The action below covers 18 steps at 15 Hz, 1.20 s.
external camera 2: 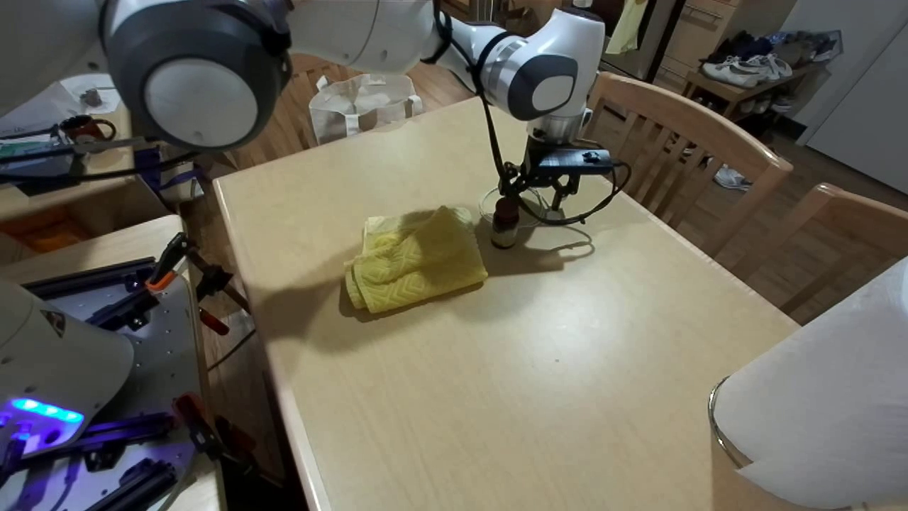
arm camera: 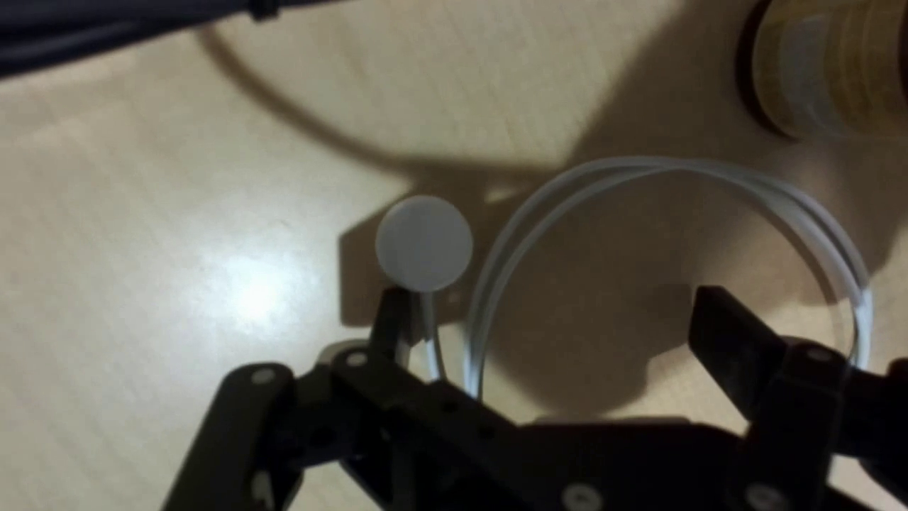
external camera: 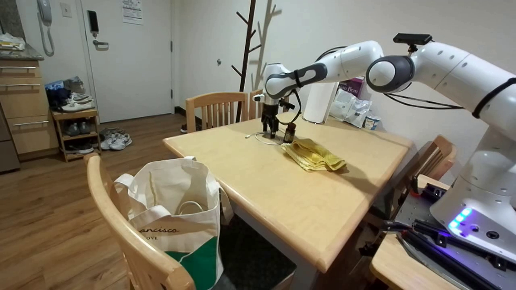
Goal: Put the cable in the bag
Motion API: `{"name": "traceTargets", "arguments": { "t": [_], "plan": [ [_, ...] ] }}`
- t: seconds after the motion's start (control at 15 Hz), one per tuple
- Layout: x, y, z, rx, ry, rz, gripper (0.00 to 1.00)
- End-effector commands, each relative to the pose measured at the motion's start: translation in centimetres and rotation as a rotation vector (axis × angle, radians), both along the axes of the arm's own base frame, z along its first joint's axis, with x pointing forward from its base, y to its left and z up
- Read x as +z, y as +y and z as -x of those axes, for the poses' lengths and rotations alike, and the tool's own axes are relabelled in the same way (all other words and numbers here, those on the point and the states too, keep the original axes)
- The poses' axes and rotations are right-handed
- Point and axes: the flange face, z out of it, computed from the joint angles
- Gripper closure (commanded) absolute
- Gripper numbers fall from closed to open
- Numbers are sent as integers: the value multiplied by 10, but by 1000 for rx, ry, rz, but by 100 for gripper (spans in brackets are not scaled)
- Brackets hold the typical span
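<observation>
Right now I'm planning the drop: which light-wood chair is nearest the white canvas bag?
The foreground chair in an exterior view: its backrest and the wooden table flank the bag; other chairs stand farther off.

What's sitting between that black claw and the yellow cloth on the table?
In both exterior views, a small dark bottle stands between the gripper and the yellow cloth; part of the white cable lies there too.
</observation>
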Motion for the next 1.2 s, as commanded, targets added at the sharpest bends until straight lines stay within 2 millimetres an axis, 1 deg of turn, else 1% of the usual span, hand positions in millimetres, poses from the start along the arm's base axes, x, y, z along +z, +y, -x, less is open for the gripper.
{"name": "traceTargets", "arguments": {
  "t": [0.0,0.07,0.33,0.73,1.0,1.13],
  "plan": [
    [-4,-5,-3,14,12,-3,25],
    [-3,-6,-4,10,11,-7,26],
    [2,-10,-7,-1,-13,-8,53],
    [2,-13,-7,-20,-12,-19,92],
    [5,-14,-9,-41,-14,-34,98],
    [10,-13,-9,-51,-13,-55,95]
  ]
}}
